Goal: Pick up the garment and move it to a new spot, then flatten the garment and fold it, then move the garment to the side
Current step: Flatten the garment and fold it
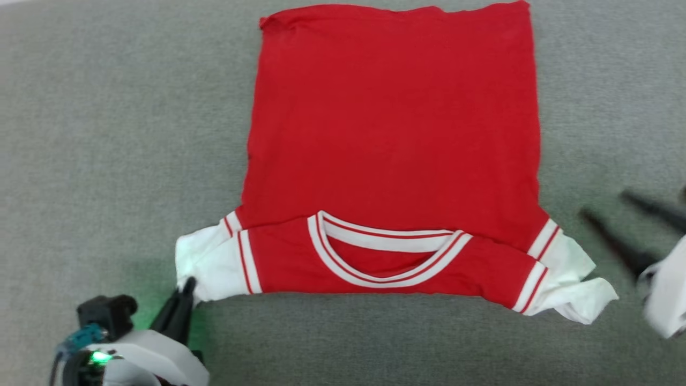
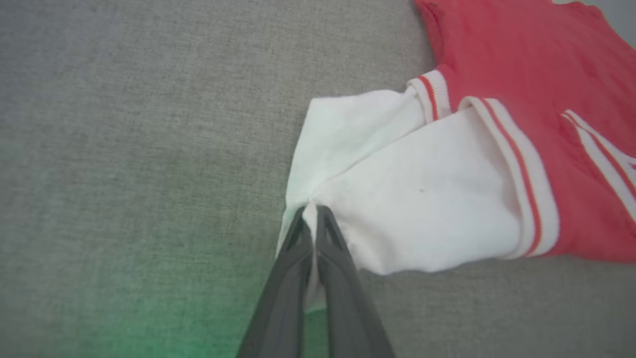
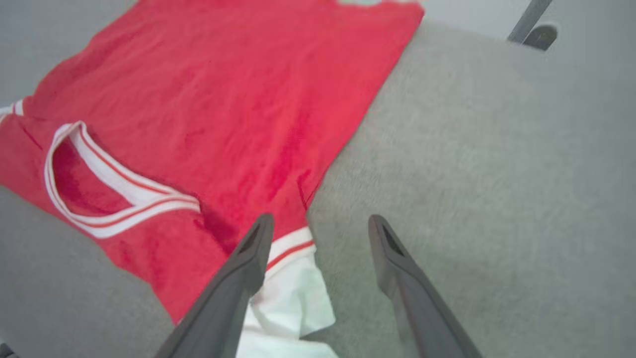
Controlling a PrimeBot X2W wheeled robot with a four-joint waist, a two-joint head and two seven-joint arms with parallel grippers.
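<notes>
My left claw (image 2: 310, 213) pinches the white sleeve tip (image 2: 357, 164) of the garment (image 1: 394, 134), which lies spread ahead; my right claw (image 3: 320, 231) hangs open just beside the other sleeve (image 3: 293, 298); I should grip there, then pull evenly.

Grey woven surface (image 1: 107, 134), dark slanted pole (image 3: 528, 20)

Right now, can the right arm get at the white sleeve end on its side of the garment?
Probably yes. The right claw is open close beside the garment's white sleeve end, fingers pointing that way, with bare grey surface between them and nothing in the way.
</notes>
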